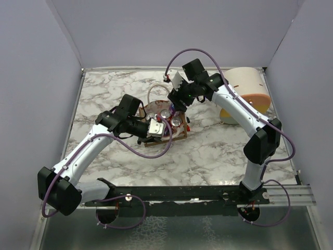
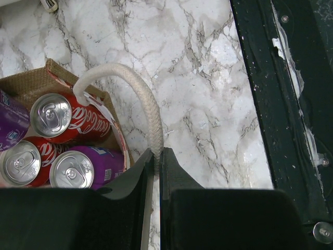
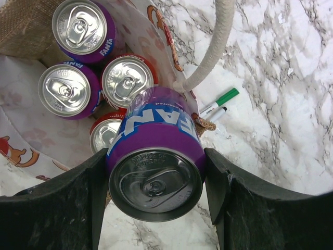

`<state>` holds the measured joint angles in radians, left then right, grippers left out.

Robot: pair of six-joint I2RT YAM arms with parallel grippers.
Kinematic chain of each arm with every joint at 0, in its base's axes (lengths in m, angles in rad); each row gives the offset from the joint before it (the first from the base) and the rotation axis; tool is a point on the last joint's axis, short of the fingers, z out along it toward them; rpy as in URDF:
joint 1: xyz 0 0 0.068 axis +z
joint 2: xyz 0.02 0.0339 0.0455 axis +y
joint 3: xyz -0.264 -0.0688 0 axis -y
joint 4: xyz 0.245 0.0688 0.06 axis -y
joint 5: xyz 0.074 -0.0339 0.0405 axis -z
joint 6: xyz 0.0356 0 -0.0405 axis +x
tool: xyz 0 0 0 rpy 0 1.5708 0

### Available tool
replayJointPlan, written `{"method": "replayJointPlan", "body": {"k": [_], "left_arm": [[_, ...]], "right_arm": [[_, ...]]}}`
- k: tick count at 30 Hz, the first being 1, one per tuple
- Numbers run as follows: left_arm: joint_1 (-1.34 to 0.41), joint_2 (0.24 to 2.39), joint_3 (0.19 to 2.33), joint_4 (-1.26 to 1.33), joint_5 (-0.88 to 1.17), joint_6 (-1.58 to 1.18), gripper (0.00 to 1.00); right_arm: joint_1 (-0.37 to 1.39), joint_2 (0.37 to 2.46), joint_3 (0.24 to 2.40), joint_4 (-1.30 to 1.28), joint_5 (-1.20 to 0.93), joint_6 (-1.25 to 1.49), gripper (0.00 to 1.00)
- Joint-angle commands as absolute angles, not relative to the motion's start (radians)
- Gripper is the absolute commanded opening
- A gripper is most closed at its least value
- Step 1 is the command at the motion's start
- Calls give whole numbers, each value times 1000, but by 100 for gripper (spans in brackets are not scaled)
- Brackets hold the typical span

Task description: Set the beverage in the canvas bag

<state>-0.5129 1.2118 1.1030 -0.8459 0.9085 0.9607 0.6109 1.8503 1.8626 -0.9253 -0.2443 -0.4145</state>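
Observation:
The canvas bag [image 1: 167,125] stands open at mid-table, with several red and purple cans upright inside. My left gripper [image 2: 157,156] is shut on the bag's white rope handle [image 2: 150,112] at the bag's near side; it also shows in the top view [image 1: 156,129]. My right gripper [image 3: 156,156] is shut on a purple Fanta can [image 3: 156,166], held top-up over the bag's edge, above the cans [image 3: 125,80] inside. In the top view the right gripper [image 1: 177,107] hangs over the bag's far right side. The bag's burlap wall [image 3: 21,31] and other rope handle [image 3: 213,47] show in the right wrist view.
A cream dome-shaped container [image 1: 250,91] with an orange-yellow rim lies at the back right. Two markers, one with a green cap [image 3: 221,100], lie on the marble beside the bag. A black rail [image 2: 291,104] runs along the table's near edge.

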Motion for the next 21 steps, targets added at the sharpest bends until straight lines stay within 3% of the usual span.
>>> {"method": "replayJointPlan", "body": {"k": [1, 21], "left_arm": [[-523, 1183, 1095, -856, 950, 975, 0], [-528, 1176, 1083, -851, 954, 984, 0]], "right_arm": [[610, 1844, 1922, -918, -143, -376, 11], [654, 1867, 1941, -934, 57, -336, 10]]}}
